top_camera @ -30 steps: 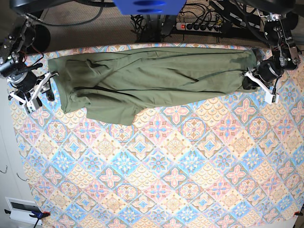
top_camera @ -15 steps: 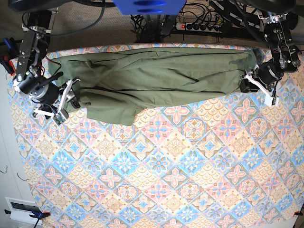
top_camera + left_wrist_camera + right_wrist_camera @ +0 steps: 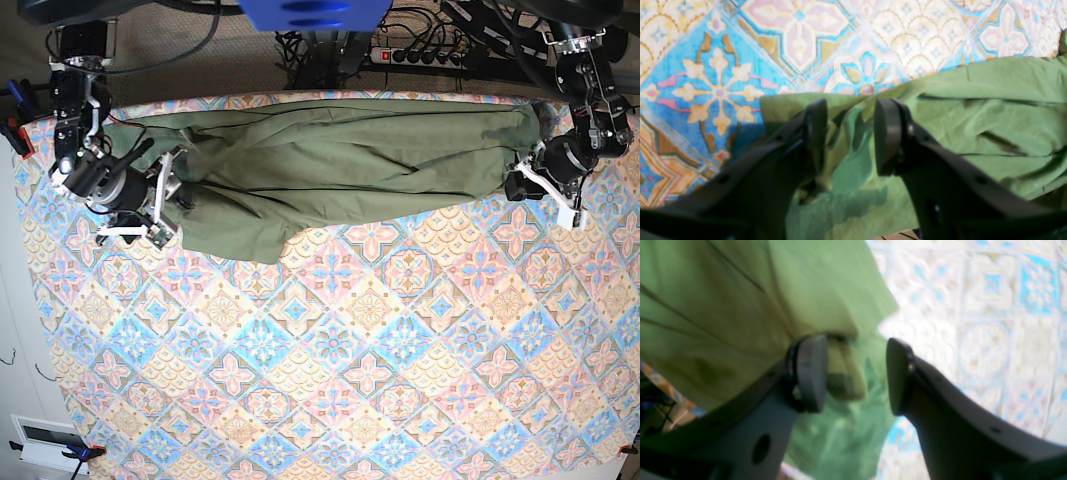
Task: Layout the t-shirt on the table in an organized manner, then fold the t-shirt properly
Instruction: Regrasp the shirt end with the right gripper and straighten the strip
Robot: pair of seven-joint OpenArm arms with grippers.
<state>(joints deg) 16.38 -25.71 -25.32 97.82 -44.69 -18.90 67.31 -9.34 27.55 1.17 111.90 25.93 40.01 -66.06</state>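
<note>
The olive-green t-shirt [image 3: 340, 160] lies bunched in a long wrinkled band across the far side of the table [image 3: 350, 360]. My right gripper [image 3: 170, 205] is at the shirt's left end in the base view. In the right wrist view it [image 3: 855, 373] is open, with a fold of the shirt [image 3: 723, 306] between its fingers. My left gripper [image 3: 522, 180] is at the shirt's right end. In the left wrist view it [image 3: 848, 133] is open, straddling the shirt's edge [image 3: 973, 110].
A power strip [image 3: 425, 55] and cables lie on the floor beyond the table's far edge. A blue part of the robot's base [image 3: 315, 14] sits above the shirt's middle. A white box [image 3: 45, 440] stands off the table's near left corner.
My right arm has moved from the table's left edge inward onto the shirt's left end, and the lower left part of the shirt has stayed about where it was. My left arm has shifted only slightly.
</note>
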